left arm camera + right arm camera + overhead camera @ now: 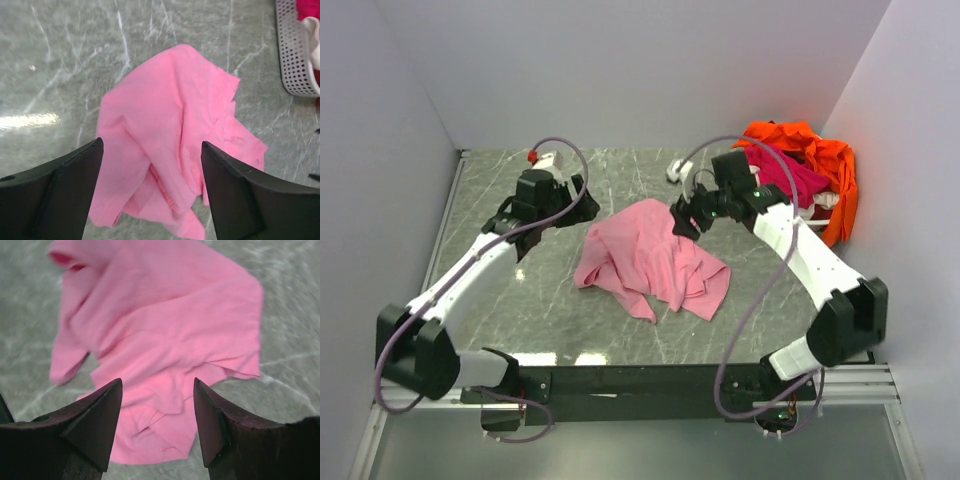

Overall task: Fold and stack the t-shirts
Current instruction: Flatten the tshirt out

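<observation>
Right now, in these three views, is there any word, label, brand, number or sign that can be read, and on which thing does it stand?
None can be read in any view.
The pink t-shirt is plain cloth, with no print or tag showing.
The white basket shows only holes.
The orange t-shirt and the magenta t-shirt show no marking.
</observation>
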Controlling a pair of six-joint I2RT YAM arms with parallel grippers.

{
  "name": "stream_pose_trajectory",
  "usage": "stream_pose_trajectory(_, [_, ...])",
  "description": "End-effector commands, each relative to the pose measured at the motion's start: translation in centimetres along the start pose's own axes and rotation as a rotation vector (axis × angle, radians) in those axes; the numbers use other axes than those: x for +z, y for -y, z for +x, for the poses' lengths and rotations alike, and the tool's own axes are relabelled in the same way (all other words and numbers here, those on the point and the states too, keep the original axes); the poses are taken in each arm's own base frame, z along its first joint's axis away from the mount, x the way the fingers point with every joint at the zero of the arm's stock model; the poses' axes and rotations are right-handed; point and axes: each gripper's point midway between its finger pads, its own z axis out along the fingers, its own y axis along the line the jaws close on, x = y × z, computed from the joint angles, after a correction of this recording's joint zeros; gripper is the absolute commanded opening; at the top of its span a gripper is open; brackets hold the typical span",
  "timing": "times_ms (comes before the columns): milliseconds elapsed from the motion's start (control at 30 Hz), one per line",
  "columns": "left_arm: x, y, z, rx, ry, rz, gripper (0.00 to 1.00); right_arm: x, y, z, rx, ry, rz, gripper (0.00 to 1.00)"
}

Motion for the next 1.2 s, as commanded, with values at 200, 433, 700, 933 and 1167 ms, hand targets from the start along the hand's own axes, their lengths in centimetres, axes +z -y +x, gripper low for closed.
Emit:
stream_pose_trajectory(200, [-3.5,-2.2,4.8,0.180,-0.085,-0.027,0.79,3.6,-7.0,7.8,-0.091,-0.211,-0.115,0.63])
stream_pose_trajectory(433, [-3.2,-2.9,7.8,0.250,-0.141,-0.061,0.77,6.1,-6.2,11.3,0.034,-0.339,0.007,0.62])
stream_pose_trajectory(700, [-2.8,-3.7,9.7,0.313,-0.199,-0.134,0.73,7.8,-6.8,12.2,0.078,-0.406,-0.031,0.35])
stream_pose_trajectory(933, [-3.4,-3.6,8.9,0.318,-0.158,-0.147,0.72,6.4,-4.6,7.7,0.031,-0.324,0.046,0.00])
stream_pose_trajectory(1167, [-4.4,-3.4,7.4,0.317,-0.085,-0.144,0.72,3.3,10.2,-4.5,0.080,-0.018,0.517,0.00])
